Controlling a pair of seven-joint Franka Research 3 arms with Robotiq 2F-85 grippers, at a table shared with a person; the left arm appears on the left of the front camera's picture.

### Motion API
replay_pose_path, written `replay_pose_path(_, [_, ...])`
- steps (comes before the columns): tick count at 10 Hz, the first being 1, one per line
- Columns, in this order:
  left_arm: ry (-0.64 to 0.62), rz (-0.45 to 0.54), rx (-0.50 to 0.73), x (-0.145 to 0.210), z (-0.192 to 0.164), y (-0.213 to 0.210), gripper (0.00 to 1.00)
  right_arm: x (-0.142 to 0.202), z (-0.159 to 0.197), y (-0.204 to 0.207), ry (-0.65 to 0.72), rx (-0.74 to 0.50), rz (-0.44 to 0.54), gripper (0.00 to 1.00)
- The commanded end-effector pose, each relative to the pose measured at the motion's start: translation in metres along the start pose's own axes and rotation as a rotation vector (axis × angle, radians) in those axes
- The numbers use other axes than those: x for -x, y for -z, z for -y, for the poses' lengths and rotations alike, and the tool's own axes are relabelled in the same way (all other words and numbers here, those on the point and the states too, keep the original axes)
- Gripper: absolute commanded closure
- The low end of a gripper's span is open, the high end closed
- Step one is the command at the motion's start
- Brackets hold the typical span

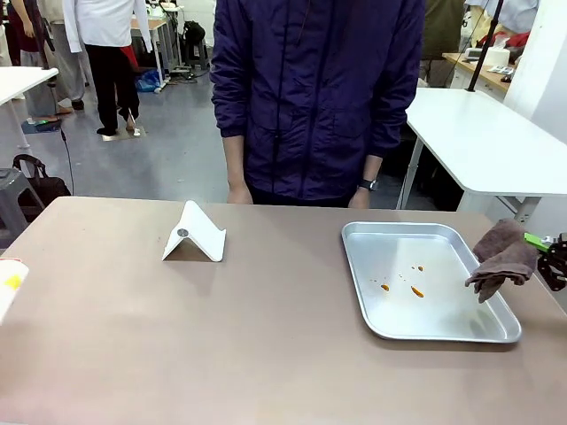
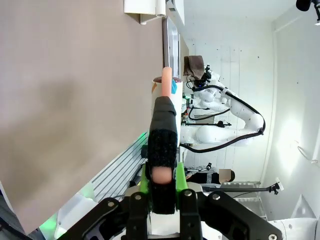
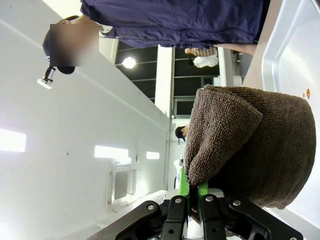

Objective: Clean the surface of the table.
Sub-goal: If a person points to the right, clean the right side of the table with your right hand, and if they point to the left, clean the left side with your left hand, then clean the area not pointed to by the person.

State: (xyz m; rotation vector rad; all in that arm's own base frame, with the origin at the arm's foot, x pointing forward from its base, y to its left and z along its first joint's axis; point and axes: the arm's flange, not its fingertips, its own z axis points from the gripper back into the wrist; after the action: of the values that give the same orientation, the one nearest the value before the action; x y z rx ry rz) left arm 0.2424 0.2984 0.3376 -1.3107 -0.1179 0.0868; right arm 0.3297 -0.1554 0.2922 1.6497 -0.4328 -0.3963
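Through the front camera, the right gripper sat at the right edge of the table, its green pads pinched tight on a fold of brown terry cloth. The cloth hung in the air above the right rim of the metal tray, with its loose end drooping toward the pan. I judged it was held by one fold so the free flap could be dragged flat as a wiper. A few orange stains dotted the tray floor. On the wide taupe tabletop itself I could make out no marks.

The left gripper was clamped on a dark, rough-surfaced object with peach-coloured ends, and a white cylinder sat just behind it. I took this for a cup's handle but couldn't confirm it. That gripper hung near the table's edge, which I read as parked clear of the wiping path.

A white folded stand stood left of centre, well apart from the tray. The person stood at the far side with arms down. Wiping looked not yet begun.
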Motion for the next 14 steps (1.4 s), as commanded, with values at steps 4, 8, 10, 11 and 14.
replay_pose_path(4, [-0.006, 0.003, -0.01, -0.0022, 0.0097, 0.0012, 0.78, 0.0004, -0.0065, 0.002, 0.007, 0.014, -0.012, 1.0])
replay_pose_path(8, [-0.006, 0.003, -0.01, -0.0022, 0.0097, 0.0012, 0.78, 0.0004, -0.0065, 0.002, 0.007, 0.014, -0.012, 1.0])
replay_pose_path(10, [-0.006, 0.003, -0.01, -0.0022, 0.0097, 0.0012, 0.78, 0.0004, -0.0065, 0.002, 0.007, 0.014, -0.012, 1.0])
replay_pose_path(11, [-0.006, 0.003, -0.01, -0.0022, 0.0097, 0.0012, 0.78, 0.0004, -0.0065, 0.002, 0.007, 0.014, -0.012, 1.0])
replay_pose_path(14, [-0.006, 0.003, -0.01, -0.0022, 0.0097, 0.0012, 0.78, 0.0004, -0.0065, 0.002, 0.007, 0.014, -0.012, 1.0])
